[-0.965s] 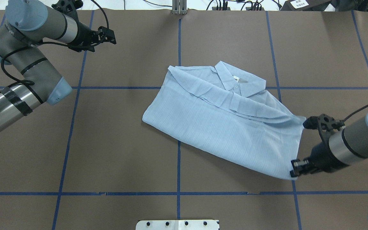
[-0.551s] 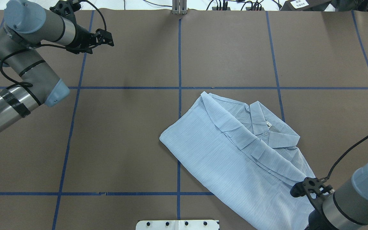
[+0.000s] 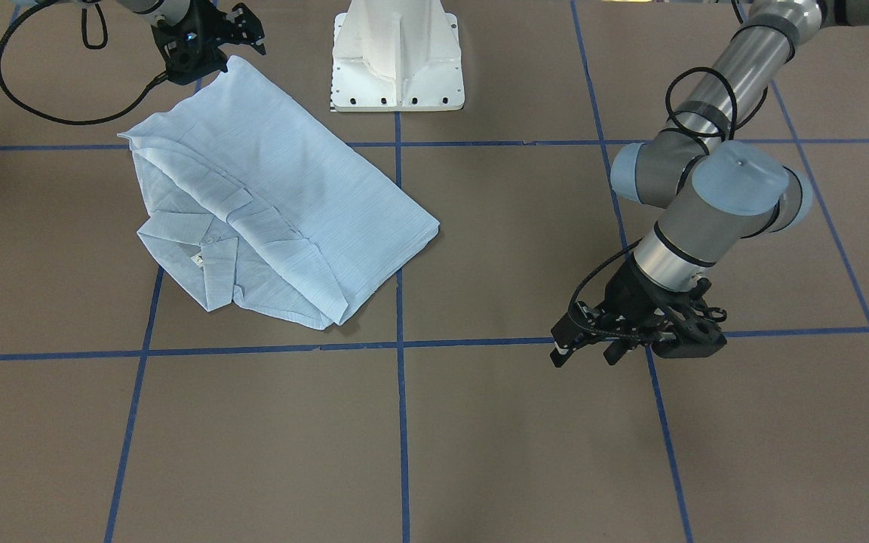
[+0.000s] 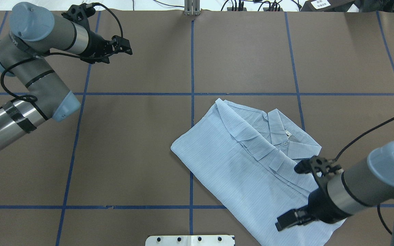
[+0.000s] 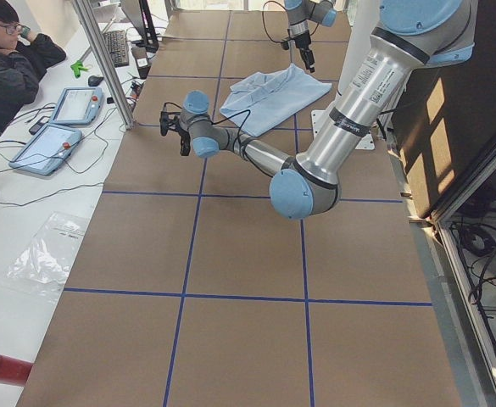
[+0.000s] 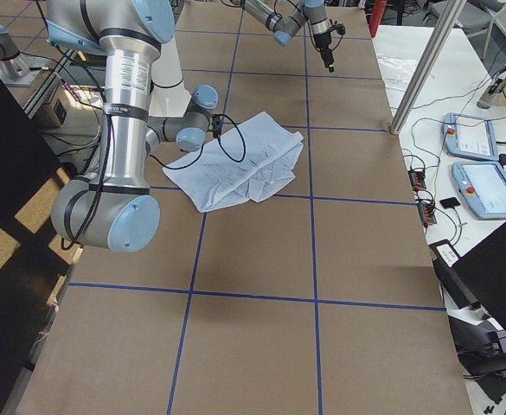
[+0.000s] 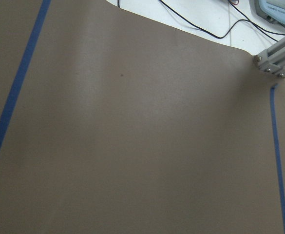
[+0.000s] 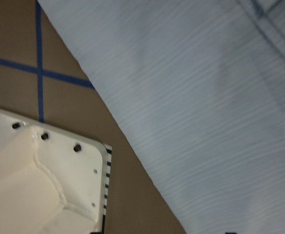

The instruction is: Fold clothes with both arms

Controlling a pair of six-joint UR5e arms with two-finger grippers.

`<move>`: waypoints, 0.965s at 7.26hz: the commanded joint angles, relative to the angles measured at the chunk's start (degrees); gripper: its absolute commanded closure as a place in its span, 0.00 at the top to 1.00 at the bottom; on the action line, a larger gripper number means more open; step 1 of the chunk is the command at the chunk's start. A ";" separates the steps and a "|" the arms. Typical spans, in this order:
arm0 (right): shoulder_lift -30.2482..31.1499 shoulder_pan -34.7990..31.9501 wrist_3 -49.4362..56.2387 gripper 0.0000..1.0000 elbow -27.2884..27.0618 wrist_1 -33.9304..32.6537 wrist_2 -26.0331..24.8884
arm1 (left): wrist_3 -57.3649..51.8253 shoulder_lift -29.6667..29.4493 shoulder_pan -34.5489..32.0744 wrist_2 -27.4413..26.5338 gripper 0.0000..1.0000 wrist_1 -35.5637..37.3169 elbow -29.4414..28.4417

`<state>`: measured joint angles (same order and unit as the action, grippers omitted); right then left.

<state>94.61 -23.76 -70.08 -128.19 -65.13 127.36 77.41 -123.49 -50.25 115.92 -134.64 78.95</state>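
The light blue striped shirt [image 4: 238, 171] lies folded flat on the brown table, right of centre, collar [image 4: 286, 136] up and towards the far side. It also shows in the front view as the shirt [image 3: 268, 196] and fills the right wrist view as striped cloth [image 8: 191, 97]. My right gripper [image 4: 280, 223] hovers over the shirt's near right part, by its edge in the front view [image 3: 194, 69]. It looks open and no cloth hangs from it. My left gripper [image 4: 128, 46] is far off at the back left, open over bare table [image 3: 584, 358].
The white pedestal base [image 4: 190, 240] sits at the near edge, just left of the shirt's near corner [image 8: 35, 175]. Blue tape lines [image 4: 192, 68] grid the table. A metal post [image 4: 192, 8] stands at the far edge. A person [image 5: 10, 59] sits by tablets beyond it.
The right gripper first dragged the shirt towards the robot, then let go and moved back over it; the shirt has stayed put since. The left gripper shifted slightly right.
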 commanded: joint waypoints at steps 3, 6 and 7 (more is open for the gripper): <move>-4.77 -18.42 0.91 1.00 0.92 0.00 0.00 | 16.79 0.27 14.69 -6.54 0.98 17.33 16.99; -8.21 -19.49 0.91 1.00 3.73 0.00 -0.09 | 25.32 -0.08 25.07 -14.72 0.97 23.26 17.11; -8.30 -19.49 0.91 1.00 3.83 0.00 -0.09 | 26.03 0.00 27.02 -15.80 0.96 24.67 16.76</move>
<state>86.62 -43.11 -69.17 -124.77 -65.14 127.28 102.00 -123.49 -26.37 102.27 -112.02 96.01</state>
